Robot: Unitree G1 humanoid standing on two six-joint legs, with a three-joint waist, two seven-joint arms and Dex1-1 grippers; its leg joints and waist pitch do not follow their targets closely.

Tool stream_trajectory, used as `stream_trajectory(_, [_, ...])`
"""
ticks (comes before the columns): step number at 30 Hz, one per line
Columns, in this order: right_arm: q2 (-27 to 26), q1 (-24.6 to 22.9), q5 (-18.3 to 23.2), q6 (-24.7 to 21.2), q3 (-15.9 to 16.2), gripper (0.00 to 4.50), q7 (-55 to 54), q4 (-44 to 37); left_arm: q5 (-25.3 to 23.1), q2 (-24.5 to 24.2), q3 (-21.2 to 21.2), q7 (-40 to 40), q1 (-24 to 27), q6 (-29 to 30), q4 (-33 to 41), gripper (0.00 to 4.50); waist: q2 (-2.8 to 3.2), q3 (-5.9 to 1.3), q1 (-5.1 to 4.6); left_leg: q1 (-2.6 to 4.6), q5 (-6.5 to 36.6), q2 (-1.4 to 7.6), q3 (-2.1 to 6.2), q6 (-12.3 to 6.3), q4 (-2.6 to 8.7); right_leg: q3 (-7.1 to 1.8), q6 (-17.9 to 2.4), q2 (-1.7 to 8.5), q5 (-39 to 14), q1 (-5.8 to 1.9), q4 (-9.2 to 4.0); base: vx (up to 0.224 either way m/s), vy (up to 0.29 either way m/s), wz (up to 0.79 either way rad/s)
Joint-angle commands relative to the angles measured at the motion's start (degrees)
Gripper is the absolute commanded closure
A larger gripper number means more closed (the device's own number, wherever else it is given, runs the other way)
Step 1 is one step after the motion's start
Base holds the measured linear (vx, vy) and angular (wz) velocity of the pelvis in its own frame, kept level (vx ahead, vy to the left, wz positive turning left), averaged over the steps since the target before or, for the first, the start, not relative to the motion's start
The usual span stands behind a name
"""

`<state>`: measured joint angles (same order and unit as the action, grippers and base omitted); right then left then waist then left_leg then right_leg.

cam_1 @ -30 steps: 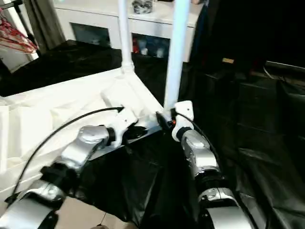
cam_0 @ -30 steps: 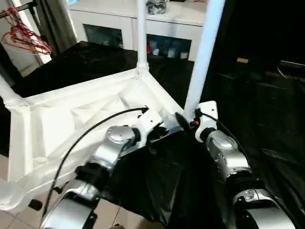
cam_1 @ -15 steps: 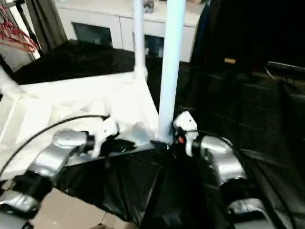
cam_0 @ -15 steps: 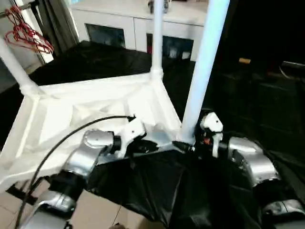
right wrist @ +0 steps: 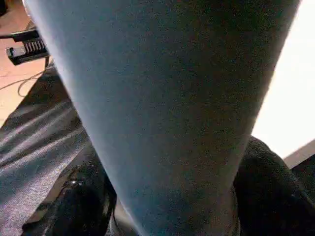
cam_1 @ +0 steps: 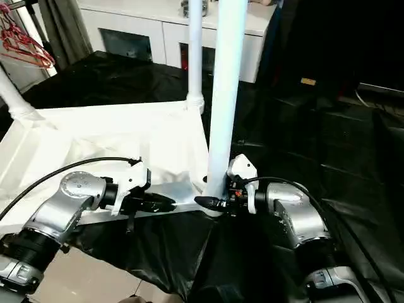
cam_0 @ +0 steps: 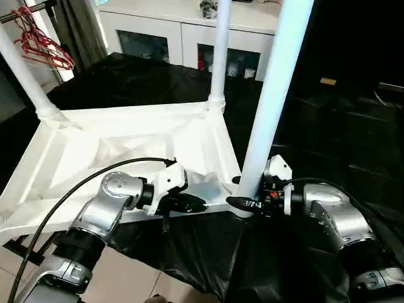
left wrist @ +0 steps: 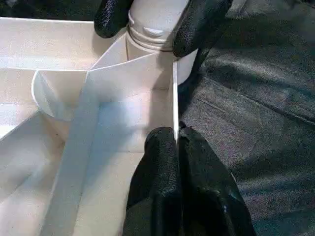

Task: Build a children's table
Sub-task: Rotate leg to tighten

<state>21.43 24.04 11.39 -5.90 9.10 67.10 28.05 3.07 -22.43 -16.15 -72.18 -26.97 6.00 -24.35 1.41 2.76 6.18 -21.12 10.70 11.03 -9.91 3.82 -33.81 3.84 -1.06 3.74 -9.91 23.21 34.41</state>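
The children's table lies upside down: its white ribbed tabletop (cam_0: pixel 126 139) faces up, with white tube legs standing in the corner sockets. At the near right corner, the rim wall (left wrist: pixel 147 73) is pinched by my left gripper (cam_0: pixel 201 203), which is shut; the black fingers (left wrist: pixel 162 162) meet on the thin edge. My right gripper (cam_0: pixel 243 203) reaches in from the right and is shut on the base of the near right leg (cam_0: pixel 271 95), one finger on each side (left wrist: pixel 199 22). The leg (right wrist: pixel 162 98) rises upright between those fingers.
Two more legs stand in the far right (cam_0: pixel 219 57) and far left (cam_0: pixel 22 76) sockets. Black sheeting (cam_0: pixel 328 126) covers the surface beneath and to the right. A white glass-door cabinet (cam_0: pixel 189 38) stands behind, red hangers (cam_0: pixel 44 47) hang at far left, and tiled floor (cam_0: pixel 126 278) shows below.
The whole view has shifted. My right gripper's fingers have drawn in around the leg's base and that forearm has swung lower to the right. The left grip on the rim is unchanged.
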Motion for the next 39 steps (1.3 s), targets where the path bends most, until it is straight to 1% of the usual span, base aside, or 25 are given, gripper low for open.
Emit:
stream_trajectory(1, [-0.2,-0.5,0.3,-0.4,1.1,1.75,1.6,-1.4,1.6,0.1,-0.3,-0.6,-0.6,-0.1,2.4,4.50,-0.63,-3.63,0.07,0.50,9.4,2.42,0.34,-3.76,3.86,-2.64,-12.4,4.51,-12.7,-2.90,-3.75,0.000,0.000,0.00])
stream_trajectory(7, [-0.3,-1.4,0.8,-1.4,1.2,1.86,1.8,-2.7,1.3,0.3,-0.1,-0.4,-0.5,0.0,2.2,4.50,-0.68,-3.69,0.22,0.45,8.7,2.36,0.32,-3.88,3.77,-2.64,-12.4,4.45,-11.6,-2.97,-3.63,0.000,0.000,0.00])
stream_trajectory(12, [-0.9,-2.3,1.0,-1.8,0.9,1.86,0.4,-3.3,0.8,1.1,0.3,1.9,-0.9,0.0,1.5,4.50,-0.67,-3.64,0.33,0.52,9.3,2.42,0.37,-3.73,3.84,-2.62,-12.2,4.50,-12.7,-2.90,-3.74,0.000,0.000,0.00])
stream_trajectory(13, [-1.6,-2.3,0.9,-2.0,0.4,1.86,-1.3,-2.7,0.1,1.8,0.6,4.1,-1.5,0.2,0.6,4.50,-0.61,-3.63,0.27,0.49,9.7,2.42,0.36,-3.51,3.84,-2.66,-12.1,4.50,-13.1,-2.85,-3.79,0.000,0.000,0.00])
stream_trajectory(14, [-2.3,-2.1,0.6,-1.7,-0.2,1.86,-3.2,-1.9,-0.5,2.5,0.9,5.9,-2.1,0.3,-0.2,4.50,-0.70,-3.59,0.30,0.53,9.8,2.36,0.37,-3.44,3.86,-2.64,-11.9,4.54,-13.6,-2.88,-3.90,0.000,0.000,0.00])
stream_trajectory(15, [-4.2,-1.5,-0.5,-0.6,-1.5,1.86,-8.6,0.3,-1.8,4.1,1.6,10.5,-3.6,0.6,-2.4,4.50,-0.50,-3.57,0.27,0.68,10.6,2.37,0.37,-2.99,3.90,-2.72,-11.8,4.62,-14.7,-2.67,-4.04,0.000,0.000,0.00])
stream_trajectory(16, [-4.6,-1.2,-0.9,-0.5,-1.8,1.86,-10.1,0.9,-2.0,4.6,1.7,11.5,-4.0,0.6,-2.9,4.50,-0.57,-3.45,0.22,0.95,11.6,2.25,0.36,-2.26,3.95,-2.71,-11.5,4.62,-16.6,-2.54,-4.41,0.000,0.000,0.00])
stream_trajectory(18, [-6.6,-0.1,-2.6,0.4,-2.9,1.87,-16.5,3.6,-3.1,6.5,2.1,15.7,-5.6,0.7,-5.0,4.50,-0.57,-3.36,0.04,0.94,12.1,2.18,0.42,-1.55,4.09,-2.71,-11.0,4.63,-18.1,-2.47,-4.53,0.000,0.000,0.00])
stream_trajectory(19, [-6.6,-0.1,-2.6,0.4,-2.9,1.87,-16.5,3.6,-3.1,6.5,2.1,15.7,-5.6,0.7,-5.0,4.50,-0.67,-3.43,-0.09,0.78,12.2,2.13,0.61,-1.03,4.22,-2.61,-10.3,4.68,-18.9,-2.82,-4.51,0.000,0.000,0.00])
stream_trajectory(20, [-7.2,0.2,-3.1,0.9,-3.1,1.87,-18.2,4.4,-3.6,7.2,2.1,17.1,-6.2,1.0,-5.7,4.50,-0.58,-3.53,-0.05,0.68,12.0,2.13,0.70,-0.98,4.21,-2.59,-10.1,4.74,-18.6,-2.97,-4.40,0.000,0.000,0.00])
stream_trajectory(21, [-8.7,1.2,-4.0,1.0,-3.8,1.88,-23.1,6.4,-4.4,8.6,2.1,20.1,-7.3,1.2,-7.2,4.50,-0.52,-3.59,-0.19,0.78,11.7,2.16,0.60,-1.18,4.12,-2.71,-9.9,4.68,-17.4,-2.78,-4.42,0.000,0.000,0.00])
stream_trajectory(22, [-10.0,2.0,-4.7,1.1,-4.4,1.88,-27.0,8.0,-5.0,9.8,2.2,22.5,-8.2,1.6,-8.4,4.50,-0.55,-3.59,-0.29,0.65,11.3,2.08,0.53,-1.23,4.06,-2.75,-10.1,4.64,-16.5,-2.73,-4.36,0.000,0.000,0.00])
stream_trajectory(23, [-11.7,3.0,-5.1,0.8,-5.2,1.88,-31.4,9.8,-5.5,11.4,2.4,25.3,-9.4,1.8,-9.7,4.50,-0.46,-3.63,-0.39,0.81,10.8,2.01,0.57,-0.77,4.08,-2.69,-10.4,4.62,-16.0,-2.65,-4.33,0.000,0.000,0.00])
stream_trajectory(24, [-13.3,3.9,-5.8,1.0,-5.7,1.88,-35.9,11.3,-6.0,13.0,2.7,28.4,-10.5,2.1,-10.9,4.50,-0.60,-3.73,-0.47,0.82,10.5,1.90,0.55,-0.64,4.00,-2.65,-10.6,4.63,-15.5,-2.85,-4.29,0.000,0.000,0.00])
stream_trajectory(25, [-14.4,4.4,-6.3,1.3,-6.1,1.88,-38.6,12.3,-6.3,14.0,2.8,30.4,-11.1,2.3,-11.8,4.50,-0.59,-3.71,-0.51,0.64,10.0,1.91,0.54,-0.75,3.96,-2.69,-10.7,4.69,-14.7,-2.91,-4.18,0.000,0.000,0.00])
stream_trajectory(26, [-14.4,4.4,-6.3,1.3,-6.1,1.88,-38.6,12.3,-6.3,14.0,2.8,30.4,-11.1,2.3,-11.8,4.50,-0.59,-3.71,-0.51,0.64,10.0,1.91,0.54,-0.75,3.96,-2.69,-10.7,4.69,-14.7,-2.91,-4.18,0.000,0.000,0.00])
stream_trajectory(27, [-15.5,5.3,-6.9,1.3,-6.4,1.88,-41.9,13.6,-6.8,15.0,2.8,32.3,-11.9,1.9,-12.7,4.50,-0.52,-3.91,-0.47,0.55,8.4,1.91,0.50,-1.26,3.82,-2.73,-10.9,4.60,-11.9,-2.94,-3.93,0.000,0.000,0.00])
stream_trajectory(29, [-17.0,6.4,-7.8,2.4,-6.4,1.88,-44.8,15.3,-7.6,16.4,2.4,34.3,-12.8,1.0,-13.9,4.50,-0.47,-4.07,-0.47,0.53,7.4,1.90,0.45,-1.86,3.69,-2.70,-11.6,4.55,-9.2,-2.99,-3.63,0.000,0.000,0.00])
stream_trajectory(31, [-17.8,6.8,-8.0,3.7,-6.3,1.88,-45.4,15.9,-7.8,17.1,1.9,34.4,-13.1,0.3,-14.2,4.50,-0.27,-4.04,-0.33,0.49,7.6,1.90,0.42,-2.38,3.67,-2.67,-12.0,4.62,-8.2,-3.16,-3.59,0.000,0.000,0.00])
stream_trajectory(32, [-17.8,6.8,-8.0,3.8,-6.3,1.88,-45.4,16.0,-7.8,17.1,1.9,34.4,-13.1,0.2,-14.3,4.50,-0.34,-3.98,-0.33,0.42,7.9,1.90,0.40,-2.52,3.69,-2.66,-12.0,4.63,-8.4,-3.18,-3.68,0.000,0.000,0.00])
stream_trajectory(33, [-18.2,7.0,-7.3,4.4,-7.1,1.53,-45.1,16.3,-7.8,17.3,1.8,34.3,-13.0,-0.2,-14.5,4.50,-0.23,-3.92,-0.27,0.49,8.7,1.94,0.43,-2.52,3.76,-2.62,-11.9,4.67,-9.2,-3.15,-3.80,0.000,0.000,0.00])
stream_trajectory(34, [-18.2,7.0,-7.3,4.4,-7.1,1.19,-45.1,16.3,-7.8,17.3,1.8,34.3,-13.0,-0.2,-14.5,4.50,-0.31,-3.85,-0.31,0.51,9.4,1.95,0.43,-2.47,3.83,-2.62,-11.7,4.61,-10.1,-3.16,-3.92,0.000,0.000,0.00])
stream_trajectory(36, [-18.6,7.4,-5.7,4.0,-8.4,1.19,-43.9,16.4,-7.6,17.0,1.7,33.3,-12.7,-0.9,-14.3,4.50,-0.21,-3.85,-0.31,0.57,9.8,2.03,0.48,-2.35,3.90,-2.63,-11.7,4.64,-10.6,-3.14,-3.96,0.000,0.000,0.00])
stream_trajectory(37, [-18.5,7.6,-5.5,4.4,-8.5,1.08,-43.6,16.6,-7.3,16.6,1.7,32.2,-12.3,-1.8,-14.1,4.50,-0.19,-3.80,-0.57,0.45,10.8,1.98,0.57,-2.12,4.01,-2.60,-11.4,4.65,-11.2,-3.22,-4.00,0.000,0.000,0.00])
stream_trajectory(39, [-18.0,7.9,-5.9,5.2,-8.2,0.78,-43.9,16.8,-6.9,16.2,1.6,30.7,-11.9,-2.7,-13.9,4.50,-0.27,-3.79,-1.06,0.36,11.0,1.93,0.63,-1.97,4.06,-2.55,-11.4,4.64,-11.5,-3.32,-4.01,0.000,0.000,0.00])
